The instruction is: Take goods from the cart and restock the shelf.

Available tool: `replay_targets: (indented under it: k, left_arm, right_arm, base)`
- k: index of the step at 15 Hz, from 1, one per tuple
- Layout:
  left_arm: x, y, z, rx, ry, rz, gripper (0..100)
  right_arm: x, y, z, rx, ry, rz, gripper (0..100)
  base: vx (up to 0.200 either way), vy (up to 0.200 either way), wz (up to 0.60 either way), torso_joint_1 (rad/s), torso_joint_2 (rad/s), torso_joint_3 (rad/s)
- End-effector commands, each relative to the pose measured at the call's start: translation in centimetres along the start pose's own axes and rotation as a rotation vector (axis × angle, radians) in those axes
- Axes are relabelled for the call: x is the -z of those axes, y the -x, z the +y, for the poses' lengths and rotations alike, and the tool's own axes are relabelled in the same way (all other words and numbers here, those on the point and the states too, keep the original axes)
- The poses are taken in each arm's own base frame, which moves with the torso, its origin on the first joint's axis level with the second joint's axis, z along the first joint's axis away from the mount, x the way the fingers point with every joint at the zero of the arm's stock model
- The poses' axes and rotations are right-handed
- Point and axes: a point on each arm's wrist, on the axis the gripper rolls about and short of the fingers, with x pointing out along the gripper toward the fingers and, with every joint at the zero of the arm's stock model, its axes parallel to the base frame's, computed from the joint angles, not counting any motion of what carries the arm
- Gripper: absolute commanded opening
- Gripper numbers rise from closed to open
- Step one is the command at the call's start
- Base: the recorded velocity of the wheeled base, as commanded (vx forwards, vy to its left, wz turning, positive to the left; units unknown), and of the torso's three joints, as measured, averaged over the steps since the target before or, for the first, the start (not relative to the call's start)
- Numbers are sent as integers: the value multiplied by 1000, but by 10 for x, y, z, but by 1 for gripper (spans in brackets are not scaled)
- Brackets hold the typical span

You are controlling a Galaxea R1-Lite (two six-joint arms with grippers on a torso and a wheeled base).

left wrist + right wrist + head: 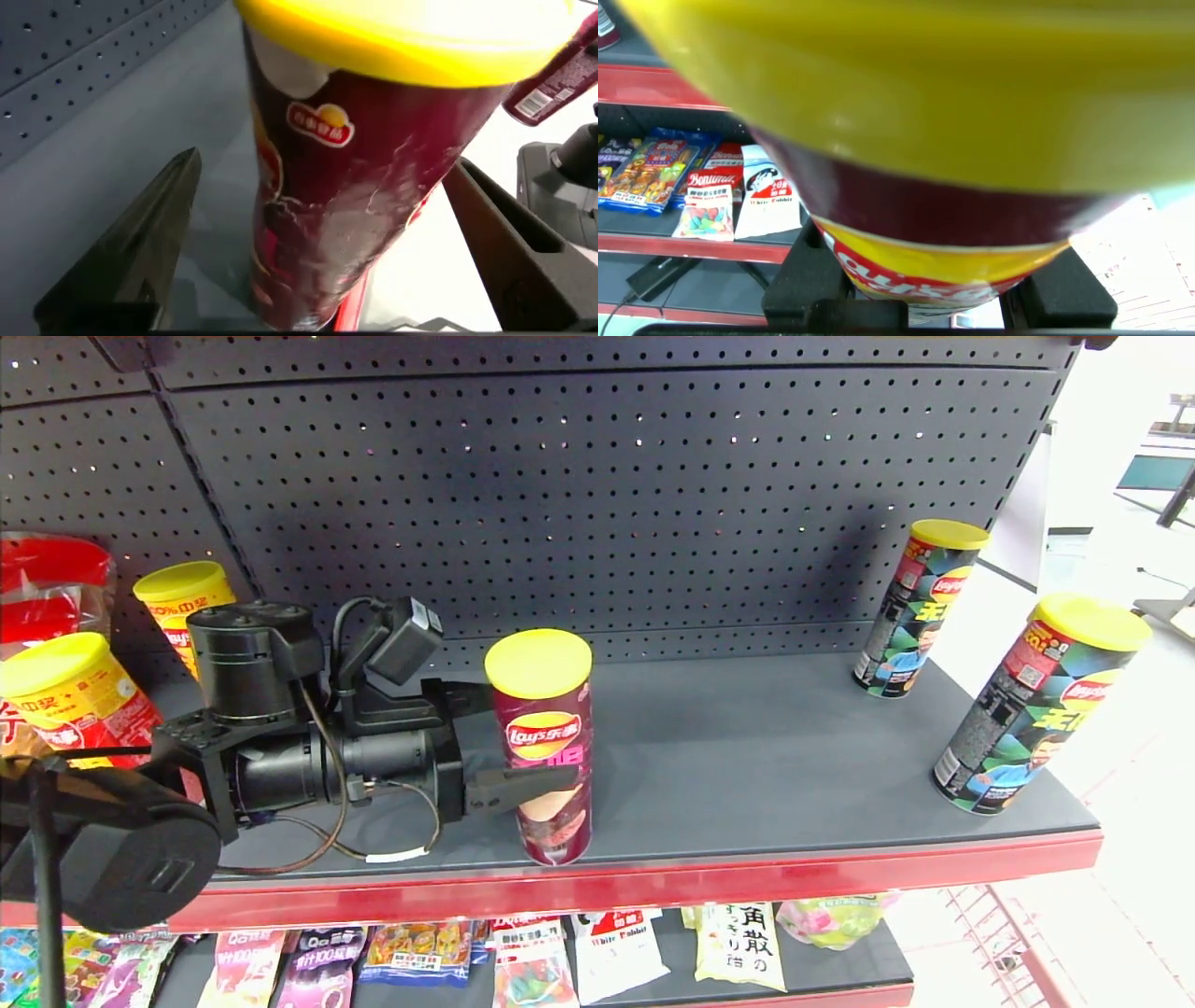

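Maroon can stands upright near the front edge of the shelf, so I judge this one placed or nearly so. My left hand lies level along the shelf with its fingers on both sides of the can. The jaws are spread, with a clear gap on one side, so it is not clamped. Left to do here: back the hand out without tipping the can.

My right hand is closed on a second can with a yellow lid, held in front of the lower shelf rows. That one is not yet shelved.

Two dark cans stand well apart at the shelf's right end, and red cans at its left. The wide bare stretch between suggests more stock will fit.
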Motion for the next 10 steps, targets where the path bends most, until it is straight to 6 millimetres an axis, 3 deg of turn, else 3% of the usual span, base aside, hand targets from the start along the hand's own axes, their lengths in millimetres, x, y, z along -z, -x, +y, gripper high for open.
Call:
replay_targets:
  k: [1,2,7,9,10]
  left_arm:
    - [3,6,-2,-10,4,3,100]
    - [3,6,-2,-10,4,3,100]
    - [28,81,-37,-139,67,23,100]
    - [28,90,-43,-159,65,13,100]
    - [23,111,-65,-200,78,-33,100]
  right_arm:
    - [0,0,0,-1,0,0,0]
    - [0,0,0,-1,0,0,0]
    - [0,0,0,-4,0,0,0]
    - [0,0,0,-4,0,0,0]
    - [0,0,0,-6,0,0,0]
  base:
    - [0,0,0,0,0,0]
    - [0,0,0,0,0,0]
    - [0,0,0,0,0,0]
    - [0,0,0,0,0,0]
    - [0,0,0,0,0,0]
